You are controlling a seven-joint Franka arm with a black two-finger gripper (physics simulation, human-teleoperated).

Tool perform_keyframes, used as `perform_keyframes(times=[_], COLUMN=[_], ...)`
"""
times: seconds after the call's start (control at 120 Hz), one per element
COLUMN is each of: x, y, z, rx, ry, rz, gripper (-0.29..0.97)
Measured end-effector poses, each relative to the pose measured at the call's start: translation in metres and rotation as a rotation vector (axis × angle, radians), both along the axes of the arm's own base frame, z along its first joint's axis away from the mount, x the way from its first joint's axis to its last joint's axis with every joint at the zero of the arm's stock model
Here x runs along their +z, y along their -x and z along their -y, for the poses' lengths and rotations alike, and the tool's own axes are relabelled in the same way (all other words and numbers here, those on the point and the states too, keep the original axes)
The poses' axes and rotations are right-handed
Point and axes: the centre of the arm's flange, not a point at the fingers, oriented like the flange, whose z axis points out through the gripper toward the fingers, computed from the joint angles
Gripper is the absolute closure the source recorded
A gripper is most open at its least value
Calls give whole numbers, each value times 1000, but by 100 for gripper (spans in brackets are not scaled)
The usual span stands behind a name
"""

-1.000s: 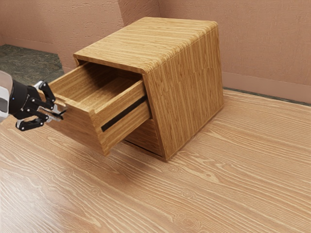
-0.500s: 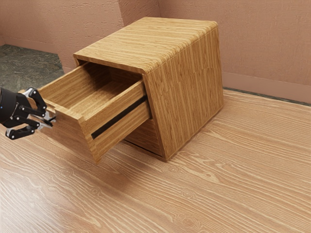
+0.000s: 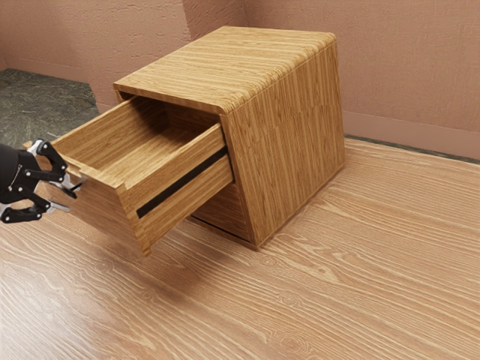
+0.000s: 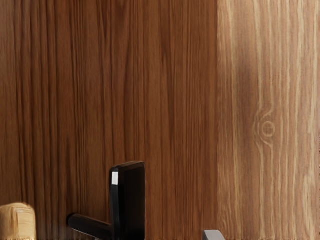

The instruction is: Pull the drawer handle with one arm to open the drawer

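Our hand (image 3: 58,193), pinched on the drawer handle (image 3: 69,184), has drawn back toward the exterior view's left, and the drawer (image 3: 176,176) has slid further out of the cabinet (image 3: 285,127) with it, so we judge the opening nearly done.

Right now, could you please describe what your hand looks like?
My hand is black, built of angular jointed links with silvery metal parts at its front end. In the wrist view a black bar of it carries a small pale square mark.
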Motion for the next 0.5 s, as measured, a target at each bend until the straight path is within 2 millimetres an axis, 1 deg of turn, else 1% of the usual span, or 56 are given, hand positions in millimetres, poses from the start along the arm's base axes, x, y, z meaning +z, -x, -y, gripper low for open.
perform_keyframes(times=[0.117,0.2,0.233,0.275,0.3,0.317,0.333,0.358,0.375,0.4,0.425,0.45,0.5], x=[6,27,42,70,96,121,145,176,189,200,201,192,165], y=[1,7,13,22,27,27,20,-2,-19,-43,-67,-90,-126], z=[0,2,-1,-2,-1,7,21,43,56,71,87,99,107], rx=[-2,-6,-2,2,7,7,2,-10,-16,-15,-13,5,83], ry=[-7,-16,-17,-22,-40,-74,-111,-153,-161,-151,-122,-86,-13], rz=[0,20,38,66,85,91,88,64,43,6,-37,-89,-177], gripper=[43,40,39,39,38,38,37,32,30,27,24,21,16])
